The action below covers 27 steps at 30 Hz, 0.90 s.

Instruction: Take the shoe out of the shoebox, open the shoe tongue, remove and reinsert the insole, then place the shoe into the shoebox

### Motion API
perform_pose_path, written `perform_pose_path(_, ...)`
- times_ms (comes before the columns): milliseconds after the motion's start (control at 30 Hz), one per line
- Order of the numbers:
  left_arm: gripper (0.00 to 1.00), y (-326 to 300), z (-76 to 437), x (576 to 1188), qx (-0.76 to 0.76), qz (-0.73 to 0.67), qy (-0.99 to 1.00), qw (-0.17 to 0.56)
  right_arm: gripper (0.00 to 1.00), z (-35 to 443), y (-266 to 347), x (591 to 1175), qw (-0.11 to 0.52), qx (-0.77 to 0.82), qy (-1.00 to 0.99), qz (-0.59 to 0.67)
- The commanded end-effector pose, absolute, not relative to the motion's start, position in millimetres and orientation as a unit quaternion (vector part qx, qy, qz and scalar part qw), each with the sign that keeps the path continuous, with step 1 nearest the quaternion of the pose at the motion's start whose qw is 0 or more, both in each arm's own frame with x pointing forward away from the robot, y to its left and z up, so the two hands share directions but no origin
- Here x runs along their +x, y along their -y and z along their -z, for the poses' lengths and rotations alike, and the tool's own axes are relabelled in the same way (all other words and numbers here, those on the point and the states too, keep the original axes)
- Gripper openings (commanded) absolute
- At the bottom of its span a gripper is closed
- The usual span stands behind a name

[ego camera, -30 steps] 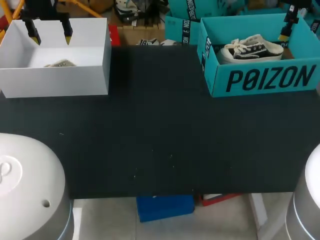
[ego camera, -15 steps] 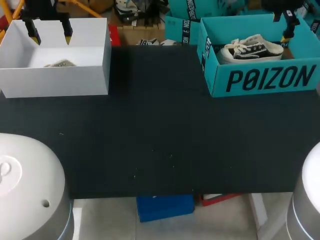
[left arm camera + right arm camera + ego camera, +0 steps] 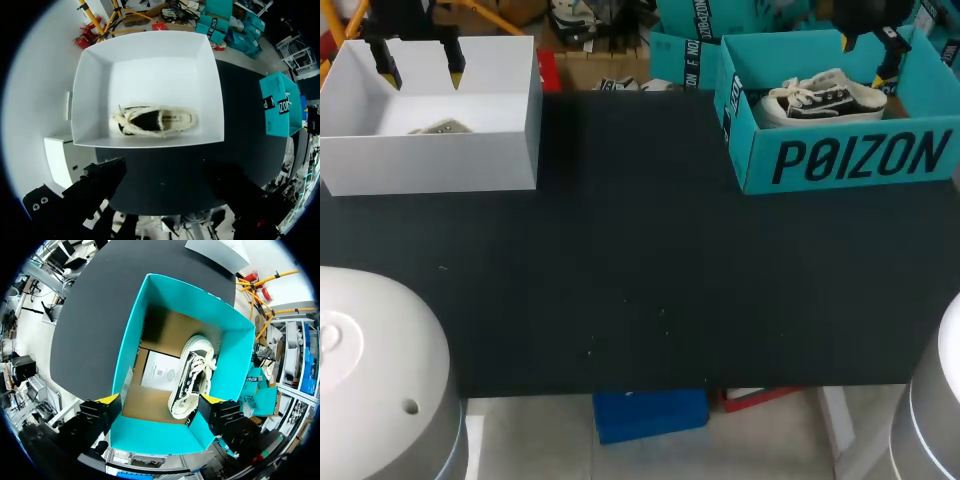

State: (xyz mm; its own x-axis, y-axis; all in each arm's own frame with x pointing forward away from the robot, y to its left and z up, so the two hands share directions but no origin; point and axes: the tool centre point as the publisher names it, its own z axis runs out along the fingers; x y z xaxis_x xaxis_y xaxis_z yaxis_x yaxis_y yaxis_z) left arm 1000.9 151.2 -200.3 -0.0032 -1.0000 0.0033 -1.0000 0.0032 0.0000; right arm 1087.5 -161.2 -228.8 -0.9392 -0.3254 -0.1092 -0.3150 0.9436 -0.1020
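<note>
A shoe (image 3: pixel 825 97) is seen inside the teal shoebox (image 3: pixel 850 160). The right gripper (image 3: pixel 865 55) is held spread above it, and the left gripper (image 3: pixel 420 72) is held spread well apart from it.

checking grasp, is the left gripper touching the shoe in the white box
Apart: the left wrist view shows the shoe lying clear ahead of its fingers.

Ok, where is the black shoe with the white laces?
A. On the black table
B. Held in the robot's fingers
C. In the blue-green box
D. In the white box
C: the shoe lies on its side inside the teal box, with nothing holding it.
</note>
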Motion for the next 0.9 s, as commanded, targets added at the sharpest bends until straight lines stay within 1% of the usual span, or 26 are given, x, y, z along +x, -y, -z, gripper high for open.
perform_pose_path(33, 1.00, -151, 200, 1001, 0.707, 0.000, 0.708, 0.001, 1.00, 242, 155, 1117, 0.040, -0.158, -0.986, 0.032)
perform_pose_path(200, 1.00, -151, 200, 1001, 0.707, 0.000, 0.708, 0.001, 1.00, 253, 148, 1135, 0.039, -0.147, -0.988, 0.024)
perform_pose_path(333, 1.00, -151, 200, 1001, 0.707, 0.000, 0.708, 0.001, 1.00, 267, 148, 1146, 0.051, -0.124, -0.991, 0.022)
perform_pose_path(900, 1.00, -151, 200, 1001, 0.707, 0.000, 0.708, 0.001, 1.00, 323, 163, 1157, 0.054, -0.072, -0.996, 0.023)
